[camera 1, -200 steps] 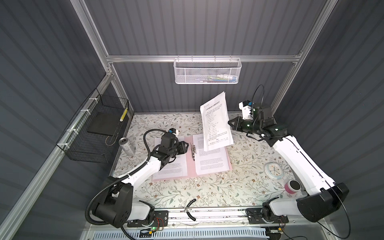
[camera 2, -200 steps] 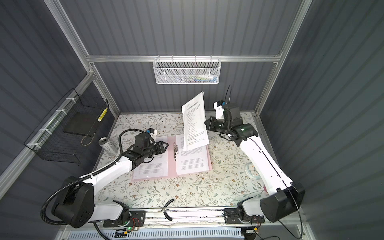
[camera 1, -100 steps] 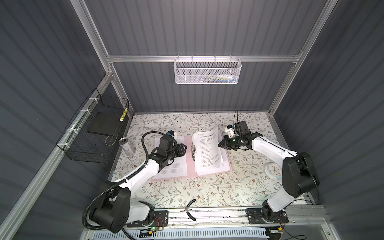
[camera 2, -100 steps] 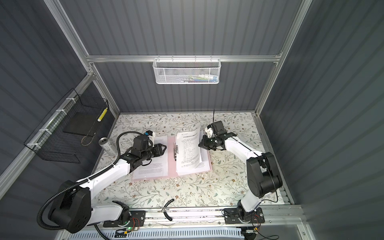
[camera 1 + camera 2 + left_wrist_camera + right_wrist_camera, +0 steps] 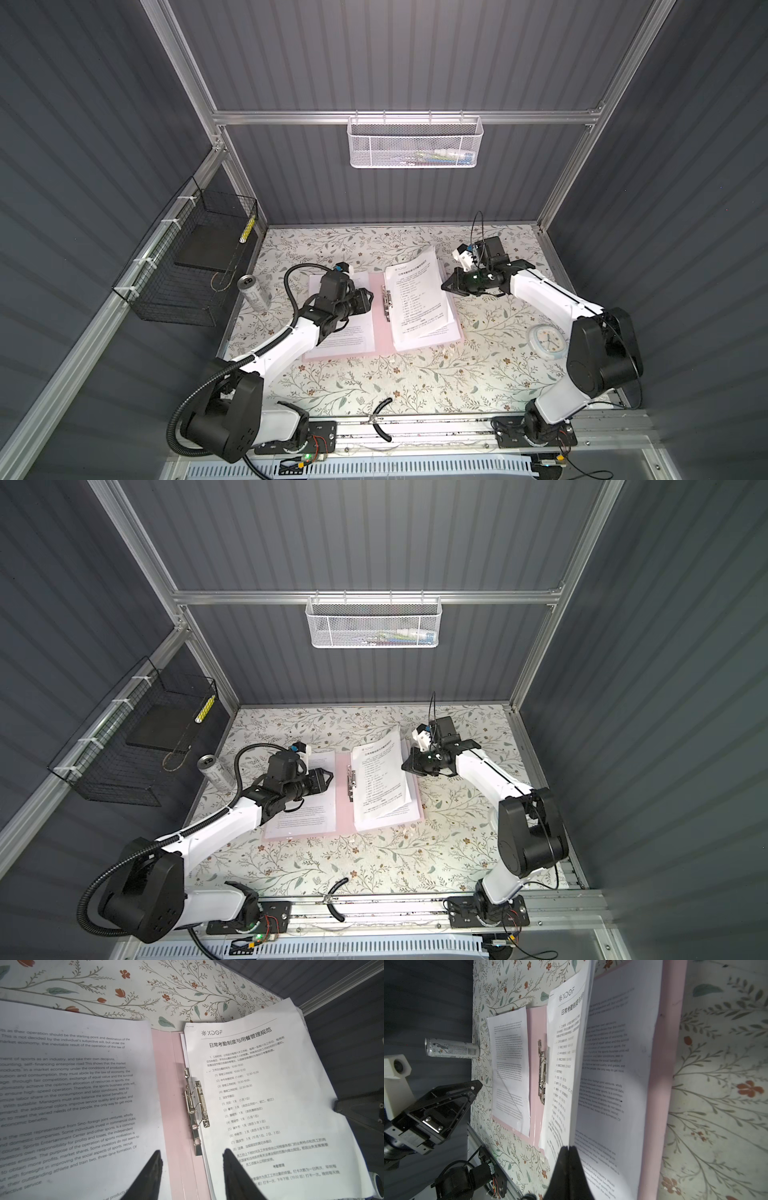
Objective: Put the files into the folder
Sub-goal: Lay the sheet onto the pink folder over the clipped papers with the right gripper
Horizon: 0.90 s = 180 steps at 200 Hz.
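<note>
The pink folder [image 5: 379, 336] lies open on the table, its metal clip [image 5: 196, 1105] along the spine. One of the files [image 5: 353, 332] rests on its left cover. Another printed sheet [image 5: 417, 295] droops over the right cover, on top of a sheet [image 5: 612, 1064] lying there. My right gripper [image 5: 569, 1148] is shut on that top sheet's outer edge and holds this edge slightly raised [image 5: 380, 775]. My left gripper [image 5: 192, 1153] is open and hovers over the spine at the left sheet's inner edge, gripping nothing [image 5: 370, 301].
A drink can [image 5: 253, 291] stands left of the folder. A black wire basket [image 5: 195, 266] hangs on the left wall, and a white mesh basket [image 5: 415, 141] on the back wall. A round white clock [image 5: 547, 341] lies at the right, under the right arm.
The right gripper has brought the sheet down from upright in the air onto the folder's right half. The left gripper has stayed over the left sheet.
</note>
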Tool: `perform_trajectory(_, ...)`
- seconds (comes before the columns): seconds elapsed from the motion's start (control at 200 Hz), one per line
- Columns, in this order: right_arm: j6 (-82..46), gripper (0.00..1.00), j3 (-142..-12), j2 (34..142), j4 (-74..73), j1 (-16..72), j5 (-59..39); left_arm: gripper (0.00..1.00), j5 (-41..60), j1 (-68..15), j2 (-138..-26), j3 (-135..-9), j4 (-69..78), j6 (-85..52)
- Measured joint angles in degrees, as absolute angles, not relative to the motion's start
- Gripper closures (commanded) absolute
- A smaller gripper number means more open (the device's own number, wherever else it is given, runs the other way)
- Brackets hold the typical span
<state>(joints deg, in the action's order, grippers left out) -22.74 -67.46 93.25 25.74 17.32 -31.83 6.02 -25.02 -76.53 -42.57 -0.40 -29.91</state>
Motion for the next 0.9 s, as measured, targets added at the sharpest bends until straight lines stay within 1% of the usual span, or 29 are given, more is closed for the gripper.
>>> perform_trajectory(0.225,-20.53,1.0,-67.53,93.25,27.92,16.99,-32.97,0.51,6.07,-25.04,-77.67,-42.57,-0.38,-29.93)
perform_trajectory(0.52,-21.04,1.0,-67.53,93.49,27.59,16.95,-34.13,0.5,6.09,-25.02,-78.17,-42.57,-0.36,-29.93)
perform_trajectory(0.901,-24.53,1.0,-67.02,93.49,26.15,19.73,-30.74,0.5,6.07,-25.04,-79.05,-42.57,-0.34,-29.93)
